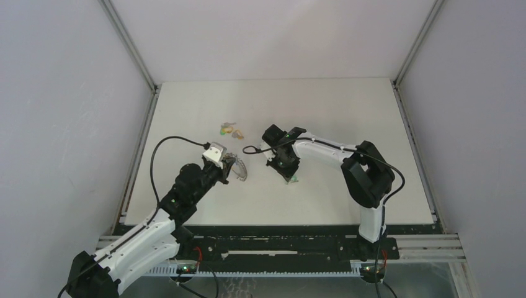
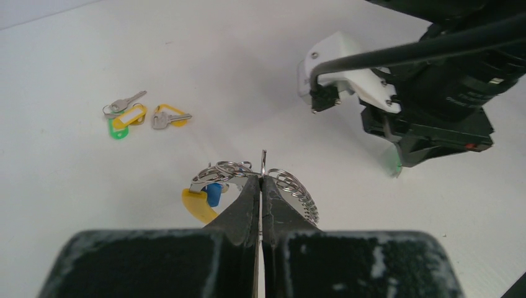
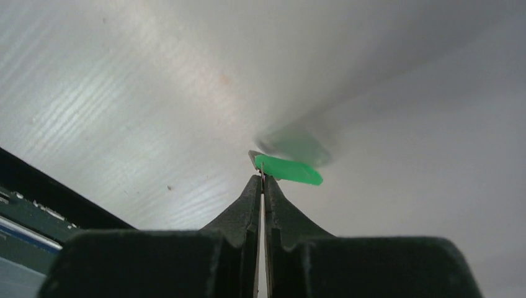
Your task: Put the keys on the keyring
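Keyring (image 2: 294, 189) sits left of table (image 1: 322, 105) centre, at left gripper (image 2: 262, 180) tips. Loose keys (image 1: 231, 130) lie behind it. Right gripper (image 3: 262, 179), key (image 3: 291, 170) at its tips, is right of keyring.

A flat white rectangular table (image 1: 322, 105) lies between pale grey wall panels (image 1: 62, 93). Silvery metal corner posts (image 1: 128, 43) rise at the back, and a black slotted rail (image 1: 310, 245) runs along its near edge.

Lab-type robot test cell: white table (image 1: 310, 105) w/ plain enclosure walls (image 1: 62, 93) & alu frame posts (image 1: 127, 43).
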Robot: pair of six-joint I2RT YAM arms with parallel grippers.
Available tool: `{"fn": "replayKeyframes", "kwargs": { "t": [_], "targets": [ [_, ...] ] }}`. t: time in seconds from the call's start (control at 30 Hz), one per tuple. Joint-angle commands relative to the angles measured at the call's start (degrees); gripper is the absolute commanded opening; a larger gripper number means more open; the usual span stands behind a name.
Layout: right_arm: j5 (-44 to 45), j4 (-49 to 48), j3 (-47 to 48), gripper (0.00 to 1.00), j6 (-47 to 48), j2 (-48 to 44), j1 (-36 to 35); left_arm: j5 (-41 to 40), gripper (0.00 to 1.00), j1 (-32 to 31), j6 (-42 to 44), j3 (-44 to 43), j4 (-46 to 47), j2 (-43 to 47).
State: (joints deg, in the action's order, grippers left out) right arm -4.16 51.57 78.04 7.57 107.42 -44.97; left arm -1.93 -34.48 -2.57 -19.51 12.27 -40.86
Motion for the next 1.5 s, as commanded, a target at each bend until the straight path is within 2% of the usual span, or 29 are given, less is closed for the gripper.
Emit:
{"fn": "replayKeyframes", "kwargs": {
  "t": [0.0,0.37,0.77,1.07,1.47],
  "targets": [
    [-1.16,-1.92,6.28,0.0,1.68,3.1,0.47,-1.5,0.0,0.2,-1.11,-0.44,2.14,1.07],
    [-2.4,-5.51,10.02,0.0,2.32,9.1,1.03,-1.9,0.0,0.2,-1.04,-0.45,2.05,0.76],
    [-4.02,-8.65,8.07,0.15,2.59,4.39,0.24,-1.86,0.0,0.15,-1.29,-0.24,2.19,1.08],
    [-4.2,-21.83,-4.21,0.31,3.1,-6.35,0.14,-1.91,0.0,0.16,-1.42,0.1,2.58,1.69],
    [-7.13,-42.83,-21.04,0.29,2.22,-13.36,1.29,-2.29,0.0,0.2,-1.74,0.49,3.0,2.2]
  ]
}}
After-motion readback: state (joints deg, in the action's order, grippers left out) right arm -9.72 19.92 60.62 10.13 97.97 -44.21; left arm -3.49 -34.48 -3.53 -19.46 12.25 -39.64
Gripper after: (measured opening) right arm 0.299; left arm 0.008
